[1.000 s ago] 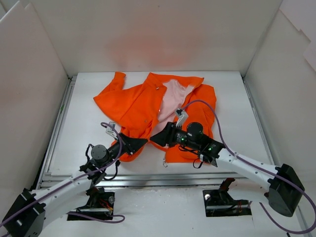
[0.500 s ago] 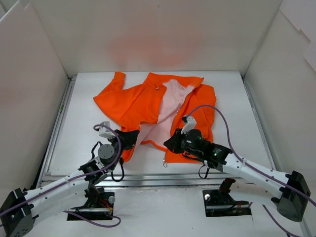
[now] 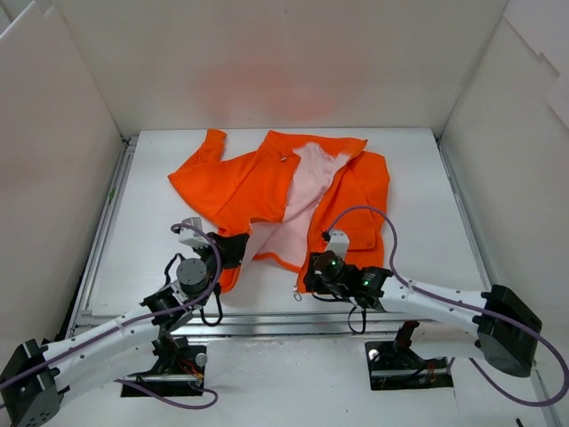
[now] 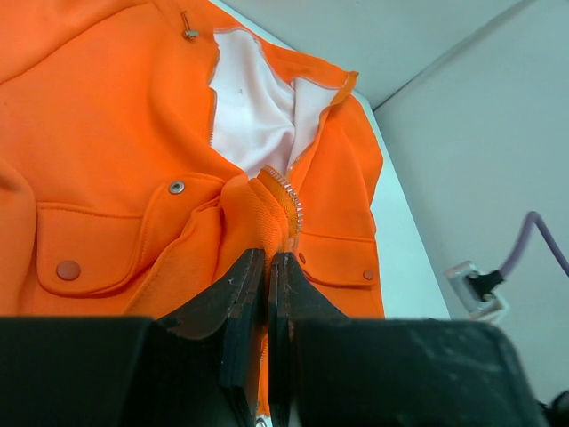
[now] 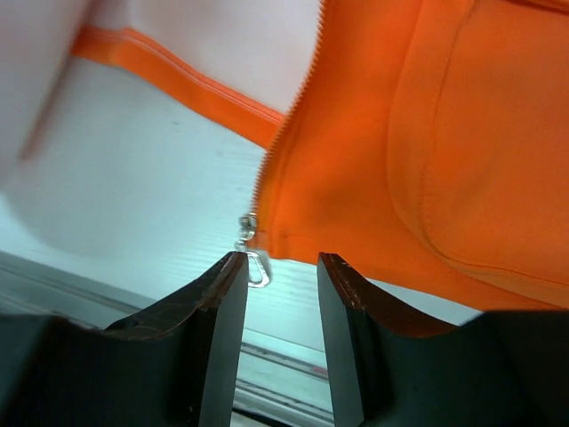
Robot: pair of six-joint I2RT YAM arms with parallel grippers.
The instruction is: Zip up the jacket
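The orange jacket (image 3: pixel 236 187) lies open on the white table, pale pink lining (image 3: pixel 307 178) showing down the middle. My left gripper (image 3: pixel 233 251) is shut on a fold of the jacket's left front edge, beside the white zipper teeth (image 4: pixel 292 200); in the left wrist view (image 4: pixel 267 260) the jaws pinch orange cloth. My right gripper (image 3: pixel 308 277) is open at the right front panel's lower corner. In the right wrist view (image 5: pixel 283 262) the metal zipper slider and its pull ring (image 5: pixel 252 256) hang just off the left finger (image 5: pixel 213 294), with the hem (image 5: pixel 400 133) above the gap.
White walls (image 3: pixel 53 178) enclose the table on three sides. A metal rail (image 3: pixel 267 325) runs along the near edge, just below both grippers. Purple cables (image 3: pixel 382 222) loop over the arms. Snap pockets (image 4: pixel 80 258) sit on both sides of the held fold.
My right gripper has drawn back toward the near edge and dropped to the hem corner by the zipper slider. My left gripper pulled the left front edge left and slightly away from the near edge, then slowed.
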